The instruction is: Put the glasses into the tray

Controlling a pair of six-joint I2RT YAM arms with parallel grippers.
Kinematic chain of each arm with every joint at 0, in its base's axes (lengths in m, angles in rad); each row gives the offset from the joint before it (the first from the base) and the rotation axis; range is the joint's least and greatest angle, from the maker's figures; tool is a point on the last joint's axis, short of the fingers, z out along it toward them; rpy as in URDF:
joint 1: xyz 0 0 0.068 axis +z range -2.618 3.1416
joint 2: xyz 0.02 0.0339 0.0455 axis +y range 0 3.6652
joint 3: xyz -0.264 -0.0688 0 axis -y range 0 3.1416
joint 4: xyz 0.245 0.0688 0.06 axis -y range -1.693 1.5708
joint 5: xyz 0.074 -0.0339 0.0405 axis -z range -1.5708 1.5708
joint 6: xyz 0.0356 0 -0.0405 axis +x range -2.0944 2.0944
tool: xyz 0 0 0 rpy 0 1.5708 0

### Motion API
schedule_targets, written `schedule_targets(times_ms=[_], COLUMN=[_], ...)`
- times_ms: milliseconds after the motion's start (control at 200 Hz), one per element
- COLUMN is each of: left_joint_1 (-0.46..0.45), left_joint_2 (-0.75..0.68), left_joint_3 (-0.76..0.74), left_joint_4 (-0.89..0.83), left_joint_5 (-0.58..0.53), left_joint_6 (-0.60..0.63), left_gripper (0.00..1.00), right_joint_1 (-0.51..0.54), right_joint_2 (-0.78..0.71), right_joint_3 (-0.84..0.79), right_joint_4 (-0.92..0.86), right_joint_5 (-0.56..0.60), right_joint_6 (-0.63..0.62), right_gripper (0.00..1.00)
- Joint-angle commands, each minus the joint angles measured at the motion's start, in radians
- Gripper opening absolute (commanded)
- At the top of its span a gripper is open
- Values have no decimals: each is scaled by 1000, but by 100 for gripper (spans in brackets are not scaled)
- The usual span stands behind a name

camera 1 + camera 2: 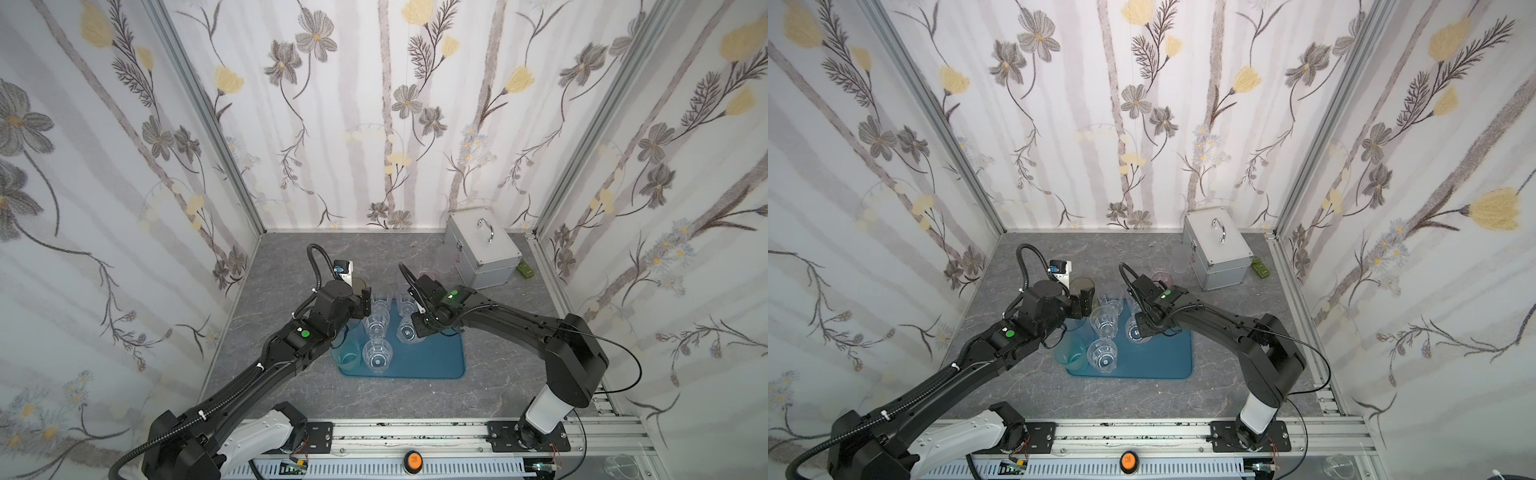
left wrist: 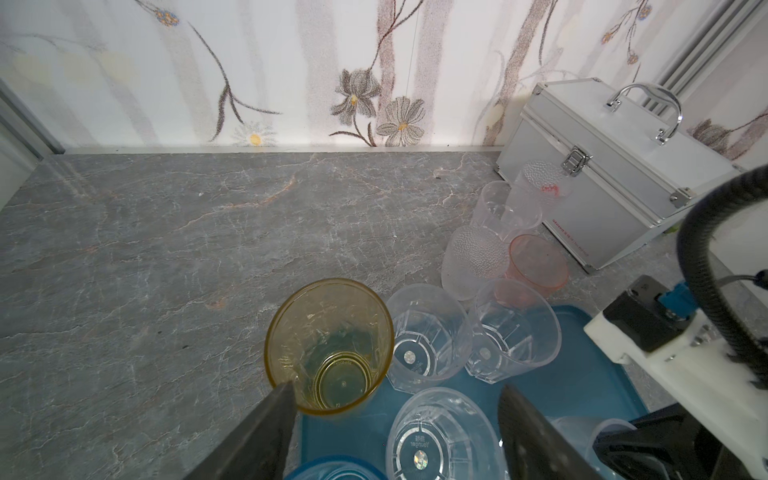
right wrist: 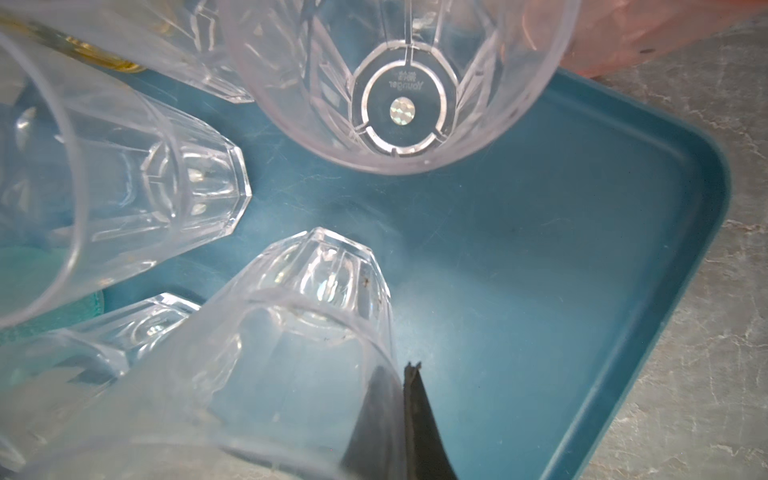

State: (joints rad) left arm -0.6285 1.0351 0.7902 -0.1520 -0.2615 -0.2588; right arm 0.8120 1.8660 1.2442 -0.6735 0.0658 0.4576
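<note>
Glasses crowd the tray's left half, leaving room for more. The left gripper gapes wide beside the amber glass at the corner, likely releasing it; the right gripper pinches a clear tumbler's wall

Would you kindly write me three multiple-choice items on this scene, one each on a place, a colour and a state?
1. Where does the silver case stand?
A) in the far right corner
B) between the two arms' bases
C) in the near left corner

2. What colour is the tray?
A) teal-blue
B) red
C) white

3. How is the right gripper?
A) open and empty
B) shut on a clear glass
C) shut on the amber glass

Answers:
1. A, it sits by the back wall on the right in both top views.
2. A, its bare floor shows teal-blue.
3. B, its fingers pinch that glass's wall.
</note>
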Motion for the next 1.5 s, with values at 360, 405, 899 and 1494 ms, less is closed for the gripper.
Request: schedule_targets(times_ms=[360,405,899,1494], left_joint_1=[3,3,3,-212], left_joint_2=[23,23,39,219], left_joint_3=[-17,-19,-22,89], left_joint_4=[72,74,88,282], left_joint_5=[-12,-10,1,-85], left_joint_6=[-12,-16,-29,19], left_gripper=[81,81,81,81], right_joint_1=[0,0,-12,-274], right_joint_2=[53,49,65,-223], right_joint_3=[39,44,59,83], right_joint_4=[63,64,100,207], right_joint_5=[52,54,55,-29], right_joint_6=[16,16,25,39], right_gripper=[17,19,12,38])
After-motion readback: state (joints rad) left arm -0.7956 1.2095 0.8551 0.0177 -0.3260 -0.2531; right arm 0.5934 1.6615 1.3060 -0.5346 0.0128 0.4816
